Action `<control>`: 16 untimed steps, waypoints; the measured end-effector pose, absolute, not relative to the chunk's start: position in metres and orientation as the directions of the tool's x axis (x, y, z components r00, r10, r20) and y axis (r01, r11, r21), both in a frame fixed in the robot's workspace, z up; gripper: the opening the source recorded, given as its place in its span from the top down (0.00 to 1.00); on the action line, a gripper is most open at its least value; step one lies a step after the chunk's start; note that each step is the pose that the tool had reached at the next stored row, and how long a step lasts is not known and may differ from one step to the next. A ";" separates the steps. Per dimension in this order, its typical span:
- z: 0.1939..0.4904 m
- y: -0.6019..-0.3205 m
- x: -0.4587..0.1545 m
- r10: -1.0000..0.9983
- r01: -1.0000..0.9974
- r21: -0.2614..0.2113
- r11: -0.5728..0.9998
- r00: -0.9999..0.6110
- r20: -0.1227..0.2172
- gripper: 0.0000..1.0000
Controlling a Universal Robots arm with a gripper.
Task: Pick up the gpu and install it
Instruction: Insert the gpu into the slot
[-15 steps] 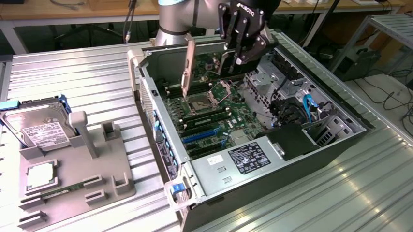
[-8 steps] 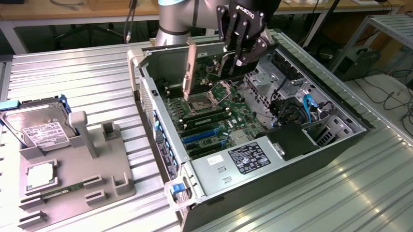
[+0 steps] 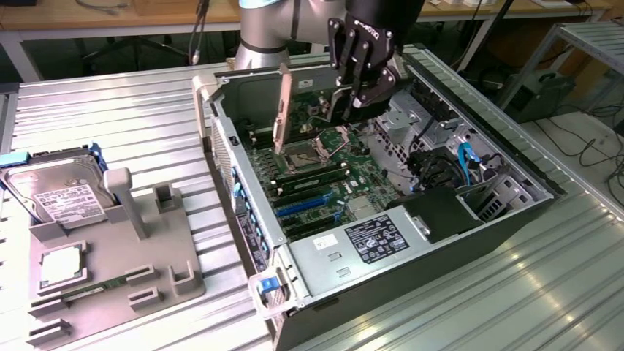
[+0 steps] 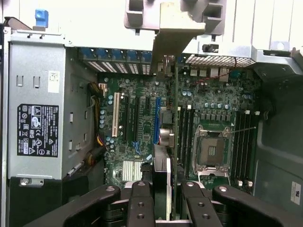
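The gpu (image 3: 286, 110) is a thin green card with a pale metal bracket along one end. It stands on edge inside the open computer case (image 3: 507, 212), over the motherboard (image 3: 322, 183). My gripper (image 3: 353, 99) reaches down from above and is shut on the card's end away from the bracket. In the wrist view the gpu (image 4: 164, 175) runs edge-on between my black fingers (image 4: 142, 203), and its bracket (image 4: 176, 33) sits at the case's rear slot openings. The card lines up beside the blue expansion slot (image 4: 156, 120).
The CPU socket (image 4: 210, 151) and memory slots lie next to the card. A power supply (image 3: 375, 238) fills the case's near end, with cables (image 3: 458, 164) on the exterior view's right. On the left, a grey fixture (image 3: 112, 270) holds a hard drive (image 3: 58, 194) and a memory stick (image 3: 98, 287).
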State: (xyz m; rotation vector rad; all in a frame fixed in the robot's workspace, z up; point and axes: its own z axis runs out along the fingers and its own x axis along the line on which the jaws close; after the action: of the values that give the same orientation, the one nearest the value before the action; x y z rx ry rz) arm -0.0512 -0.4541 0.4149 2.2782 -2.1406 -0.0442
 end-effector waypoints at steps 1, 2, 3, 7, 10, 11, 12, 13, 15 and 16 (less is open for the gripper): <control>0.412 -0.454 -0.051 -0.998 -0.998 0.030 -0.062 0.062 -0.010 0.73; 0.411 -0.454 -0.051 -0.998 -0.998 0.030 -0.062 0.062 -0.010 0.73; 0.409 -0.454 -0.051 -0.998 -0.998 0.031 -0.062 0.062 -0.010 0.73; 0.407 -0.454 -0.051 -0.998 -0.998 0.032 -0.062 0.062 -0.011 0.73; 0.404 -0.454 -0.051 -0.998 -0.998 0.032 -0.062 0.062 -0.011 0.73; 0.403 -0.454 -0.051 -0.998 -0.998 0.032 -0.062 0.062 -0.011 0.73; 0.402 -0.454 -0.051 -0.998 -0.998 0.032 -0.062 0.062 -0.011 0.73; 0.401 -0.454 -0.051 -0.998 -0.998 0.032 -0.062 0.062 -0.011 0.73; 0.399 -0.454 -0.051 -0.998 -0.998 0.032 -0.062 0.062 -0.011 0.73; 0.397 -0.454 -0.051 -0.998 -0.998 0.032 -0.062 0.062 -0.012 0.73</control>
State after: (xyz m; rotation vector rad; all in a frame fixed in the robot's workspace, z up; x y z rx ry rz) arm -0.0512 -0.4540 0.3969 2.2778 -2.1409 -0.0471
